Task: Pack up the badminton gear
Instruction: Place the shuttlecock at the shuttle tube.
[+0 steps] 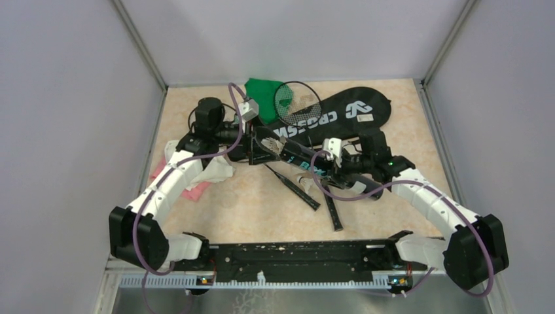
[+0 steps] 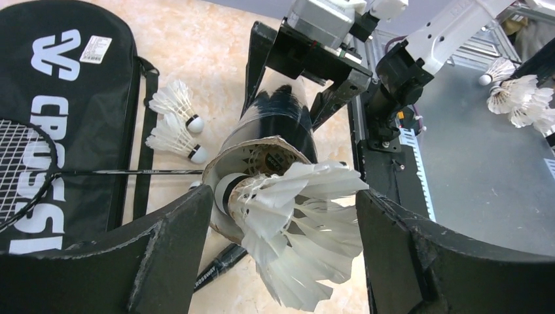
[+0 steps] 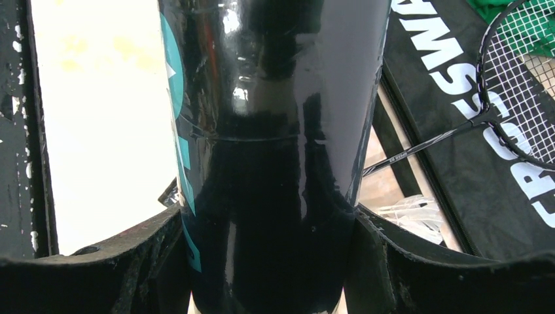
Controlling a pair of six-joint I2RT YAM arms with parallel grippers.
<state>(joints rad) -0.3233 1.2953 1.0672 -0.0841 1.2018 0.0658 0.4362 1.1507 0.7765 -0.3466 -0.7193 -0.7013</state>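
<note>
My right gripper (image 1: 322, 171) (image 3: 268, 226) is shut on the long black tube with teal lettering (image 1: 307, 163) (image 3: 275, 131) and holds it tilted well above the table. Its raised open mouth (image 2: 262, 154) faces my left gripper (image 1: 263, 146) (image 2: 285, 216). The left jaws stand wide apart around a white shuttlecock (image 2: 294, 222). Its cork sits at the tube's rim, with a gap to the left finger. Two shuttlecocks (image 2: 173, 124) lie beside the black CROSSWAY bag (image 1: 340, 114) (image 2: 59, 118) (image 3: 458, 85). One racket's head (image 1: 298, 101) (image 3: 523, 98) rests on the bag.
Two racket handles (image 1: 307, 196) lie on the table under the tube. A green cloth (image 1: 262, 91) lies at the back by the bag. White and pink cloths (image 1: 203, 180) lie under my left arm. More shuttlecocks (image 2: 517, 95) show at the left wrist view's right edge.
</note>
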